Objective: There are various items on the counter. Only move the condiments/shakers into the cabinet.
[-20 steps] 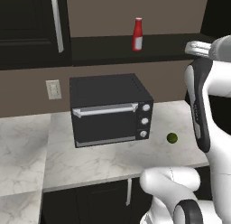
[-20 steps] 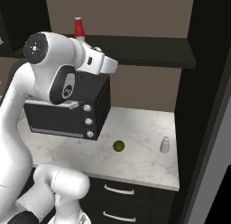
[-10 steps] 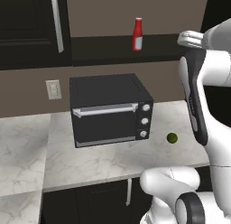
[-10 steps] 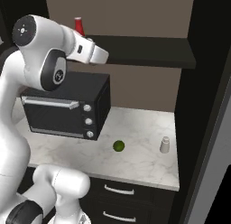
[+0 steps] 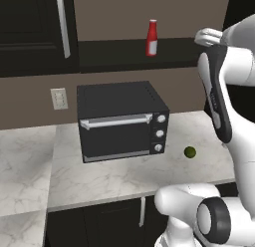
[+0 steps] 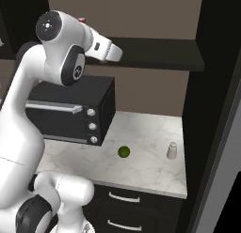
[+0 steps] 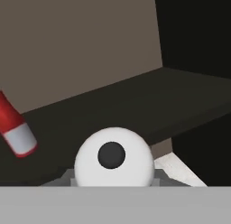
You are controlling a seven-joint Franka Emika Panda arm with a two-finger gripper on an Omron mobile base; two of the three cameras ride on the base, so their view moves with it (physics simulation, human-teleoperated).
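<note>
Robot arm (image 6: 61, 44) raised high, elbow bent, hand level w/ cabinet shelf (image 6: 155, 58). Jaws nearly together, clamped on pale-topped shaker (image 7: 113, 157), just in front of the shelf edge. Red bottle (image 5: 152, 38) stands on shelf, L of jaws. White shaker (image 6: 172, 151) & lime (image 6: 124, 152) on counter (image 6: 150, 133), well below jaws.

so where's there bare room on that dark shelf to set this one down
The long dark cabinet shelf is bare on both sides of the red squeeze bottle with white label, with a wide stretch left of it. Nothing crowds it. The hand holds a white round-topped shaker.
</note>
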